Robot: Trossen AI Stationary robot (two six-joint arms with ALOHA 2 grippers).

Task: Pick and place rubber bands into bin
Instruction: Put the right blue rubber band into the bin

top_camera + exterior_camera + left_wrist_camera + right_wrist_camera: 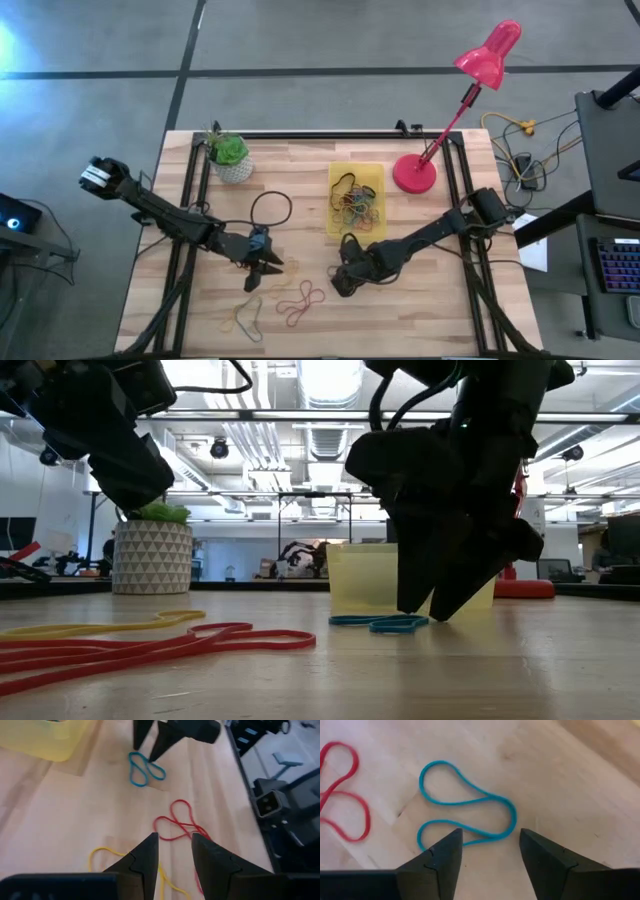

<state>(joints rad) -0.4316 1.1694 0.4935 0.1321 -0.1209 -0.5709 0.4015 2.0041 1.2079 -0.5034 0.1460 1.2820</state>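
Lowered open at blue rubber band point(465, 815): right hand point(490, 852); left hand point(173, 851) open too

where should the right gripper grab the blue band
Judging by its pose, at the narrow waist of the blue band, from straight above. It lies flat on the table, pinched into two loops, so both strands run close there. The open right gripper is beside it.
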